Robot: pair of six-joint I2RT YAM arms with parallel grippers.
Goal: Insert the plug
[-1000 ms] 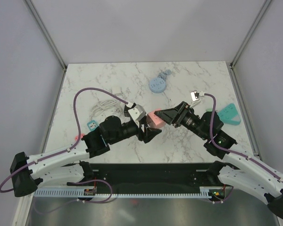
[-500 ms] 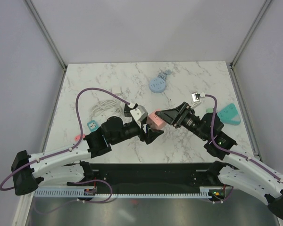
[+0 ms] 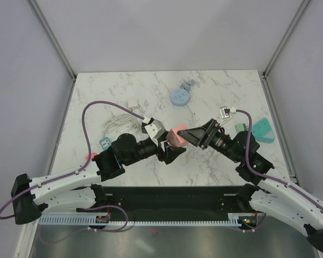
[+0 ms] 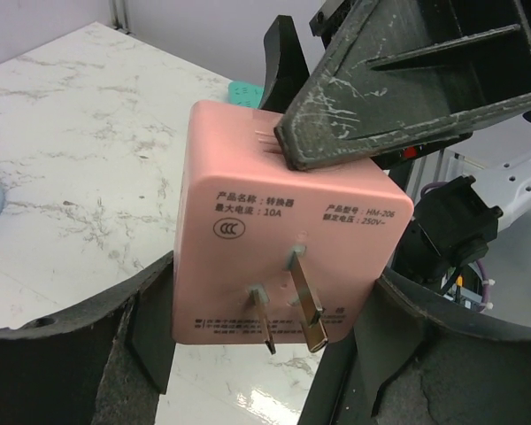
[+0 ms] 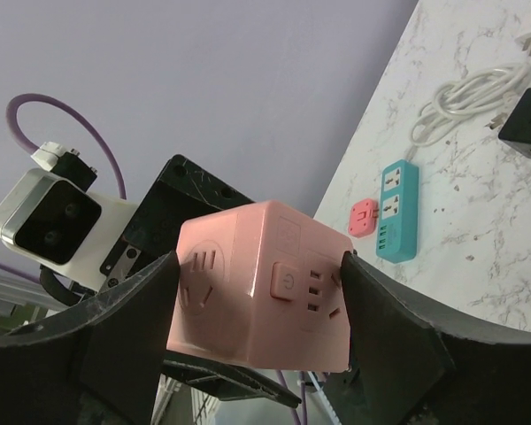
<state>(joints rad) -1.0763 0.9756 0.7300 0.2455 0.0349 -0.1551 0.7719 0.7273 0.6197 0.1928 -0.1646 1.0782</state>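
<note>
Left claw [image 3: 170, 147] is closed on the sides of the pink adapter cube [image 4: 279, 221], held in the air above the counter [image 3: 151, 91] so that its prongs [image 4: 306, 301] stay free. Right claw [image 3: 187, 134] is set around the same cube; whether it grips cannot be told. Open counter is left below, its edges well apart.

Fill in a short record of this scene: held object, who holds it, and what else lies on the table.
Held object: pink cube adapter, lifted off the table
Prongs: three flat pins, facing the left wrist camera
Left gripper: clamped on the adapter's sides
Right gripper: fingers flank the adapter; grip unclear
On table: round blue socket, teal power strip, white cable
</note>
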